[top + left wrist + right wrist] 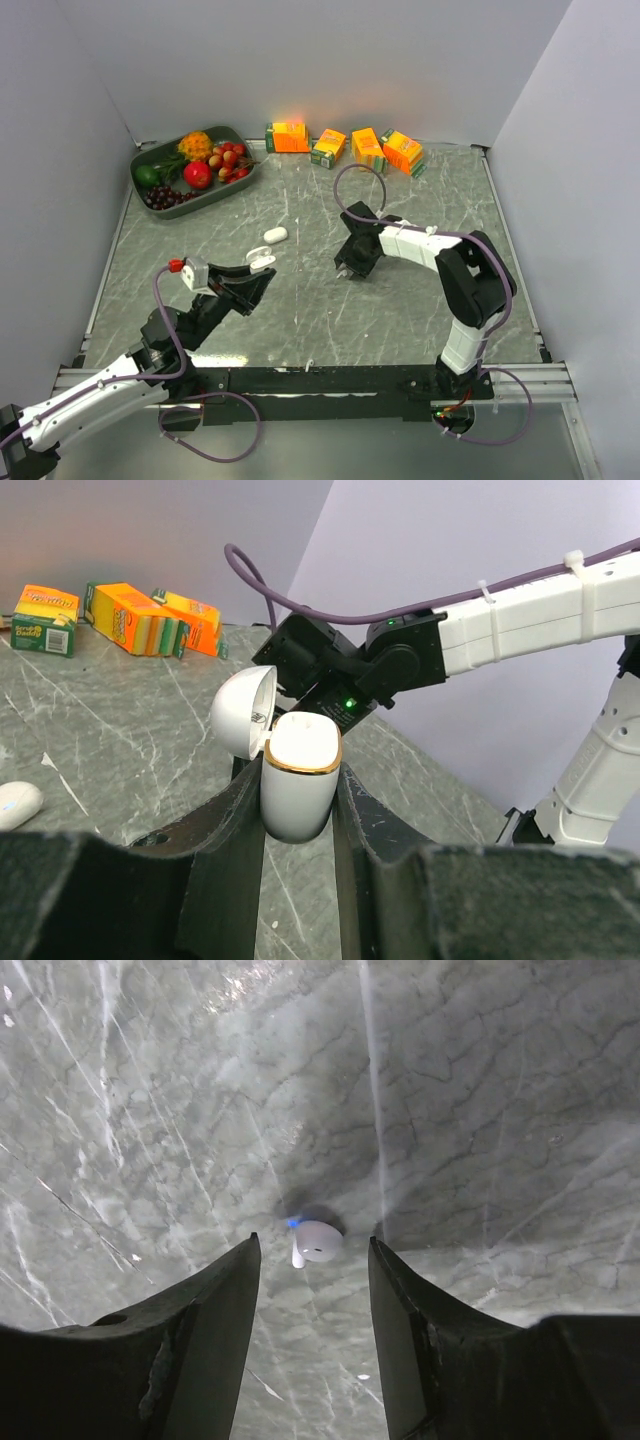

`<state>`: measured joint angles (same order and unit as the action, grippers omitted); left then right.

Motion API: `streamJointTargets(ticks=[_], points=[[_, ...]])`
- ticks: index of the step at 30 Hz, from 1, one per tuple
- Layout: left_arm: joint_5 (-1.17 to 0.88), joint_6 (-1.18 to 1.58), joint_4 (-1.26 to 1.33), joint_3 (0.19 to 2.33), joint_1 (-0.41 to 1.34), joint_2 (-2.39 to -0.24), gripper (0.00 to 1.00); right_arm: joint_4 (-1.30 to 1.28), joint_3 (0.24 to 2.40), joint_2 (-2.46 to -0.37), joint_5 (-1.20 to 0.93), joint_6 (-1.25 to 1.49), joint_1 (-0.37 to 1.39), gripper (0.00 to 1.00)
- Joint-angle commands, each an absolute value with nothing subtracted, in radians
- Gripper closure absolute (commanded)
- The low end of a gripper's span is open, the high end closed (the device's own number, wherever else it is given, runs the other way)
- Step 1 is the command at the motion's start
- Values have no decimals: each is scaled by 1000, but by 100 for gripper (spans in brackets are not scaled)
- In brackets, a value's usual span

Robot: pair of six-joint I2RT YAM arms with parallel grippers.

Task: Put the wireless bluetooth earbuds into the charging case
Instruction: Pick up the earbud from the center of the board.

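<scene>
My left gripper (262, 274) is shut on the white charging case (262, 262), held upright well above the table at front left. In the left wrist view the case (298, 785) has a gold rim and sits between the two fingers (225, 840), with its round lid swung open to the left. My right gripper (352, 268) points down at mid-table. Its jaws (314, 1242) stand open on either side of one small white earbud (318, 1241), which lies on the marble with a blue light at its edge. A second white case (275, 235) lies loose on the table, left of the right gripper.
A green tray (150, 160) of fruit stands at the back left. Several orange cartons (345, 147) line the back wall. Grey walls close in the left, back and right sides. The right arm (520, 610) reaches across behind the case in the left wrist view.
</scene>
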<state>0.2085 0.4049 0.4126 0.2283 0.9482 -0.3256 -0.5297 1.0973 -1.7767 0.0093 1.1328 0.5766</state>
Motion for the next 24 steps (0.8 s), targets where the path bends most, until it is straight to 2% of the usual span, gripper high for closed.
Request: streamJointTargets(ticks=[1,18,24], points=[[229,393,433,221,960,-305,99,-528,1127,-1818,6,1158,565,46],[236,397,428,222,966,-313,99,-500,1088,-1825,-46,1118,563,70],[238,396,423,224,969,-311,99,-500,1077,-1810,-40,1098,561,88]])
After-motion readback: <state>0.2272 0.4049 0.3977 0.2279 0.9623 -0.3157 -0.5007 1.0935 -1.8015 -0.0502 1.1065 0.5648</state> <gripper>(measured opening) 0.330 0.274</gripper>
